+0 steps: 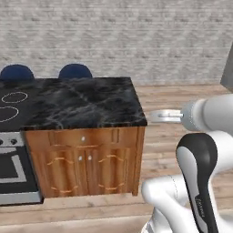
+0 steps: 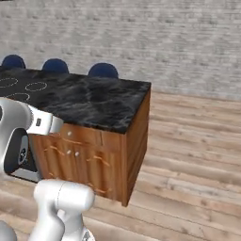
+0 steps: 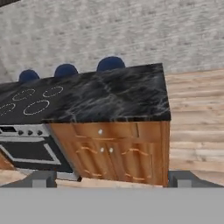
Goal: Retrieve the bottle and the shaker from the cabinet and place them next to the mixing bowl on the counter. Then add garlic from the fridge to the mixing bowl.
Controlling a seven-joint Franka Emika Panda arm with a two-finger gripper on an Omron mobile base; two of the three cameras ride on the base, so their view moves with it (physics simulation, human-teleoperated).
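Hand (image 3: 112,180): open and empty, aimed at the cabinet doors (image 3: 109,159), ready to reach.
Counter (image 1: 86,102): bare black marble; stove (image 1: 13,164) at nine o'clock.

A kitchen: black marble tabletop (image 1: 86,102) on a wooden cabinet (image 1: 84,161), beside a stove with a black cooktop (image 3: 26,103).

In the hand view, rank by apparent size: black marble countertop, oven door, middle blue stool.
1. Black marble countertop, largest by far.
2. Oven door, partly cut off at the frame edge.
3. Middle blue stool, smallest, though it stands farthest from the camera.
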